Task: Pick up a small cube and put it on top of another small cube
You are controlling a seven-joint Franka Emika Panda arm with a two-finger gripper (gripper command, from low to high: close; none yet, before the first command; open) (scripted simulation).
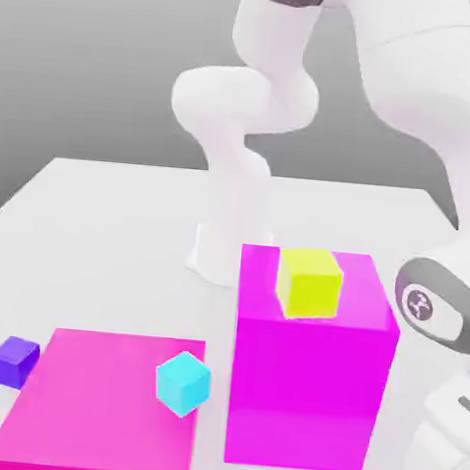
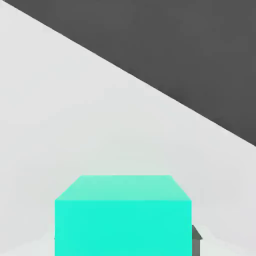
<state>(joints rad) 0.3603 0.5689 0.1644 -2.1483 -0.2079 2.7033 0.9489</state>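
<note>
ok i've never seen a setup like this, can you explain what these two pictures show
It is a computer simulation of one white robot arm with a two-finger gripper. The exterior view looks at the scene from off the arm; the hand view comes from a camera on the hand.

On the pale table are a flat pink slab and a big magenta block. A yellow cube sits on the block. A light blue cube shows at the slab, toward the exterior view's right, and a purple cube beside it toward the left.

The teal cube is right at the hand, and the jaws are closed on it, so it looks held. Whether it is off the table, I can't tell.
</note>
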